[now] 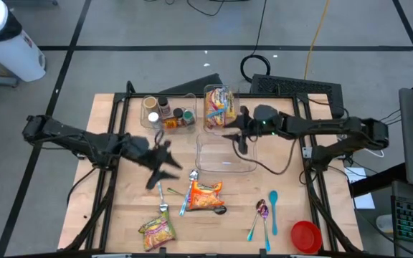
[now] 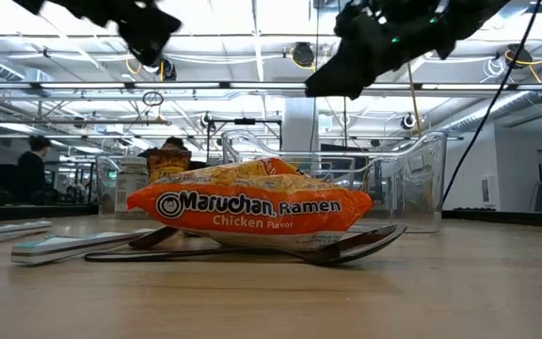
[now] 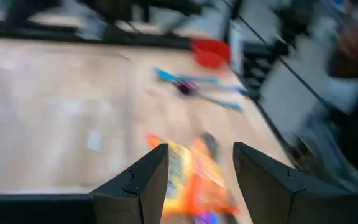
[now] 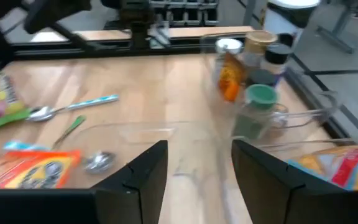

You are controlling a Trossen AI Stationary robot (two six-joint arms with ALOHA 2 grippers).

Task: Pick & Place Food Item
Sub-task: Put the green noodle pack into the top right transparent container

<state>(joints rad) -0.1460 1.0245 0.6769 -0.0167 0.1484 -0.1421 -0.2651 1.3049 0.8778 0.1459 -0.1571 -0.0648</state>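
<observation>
High view: ramen packet (image 1: 205, 195) lies flat on table (image 1: 120, 215), just before clear bin (image 1: 224, 154). Left gripper (image 1: 165, 166) hovers nearby, fingers apart, empty. Right gripper (image 1: 241, 132) open over bin. Packet likely light, crinkly, brittle inside; grasp across its short edges.

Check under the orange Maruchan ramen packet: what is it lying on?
The ramen packet rests partly on a metal spoon, whose bowl sticks out at one side. A dark handle shows at the other side. How they run beneath the packet is covered.
</observation>
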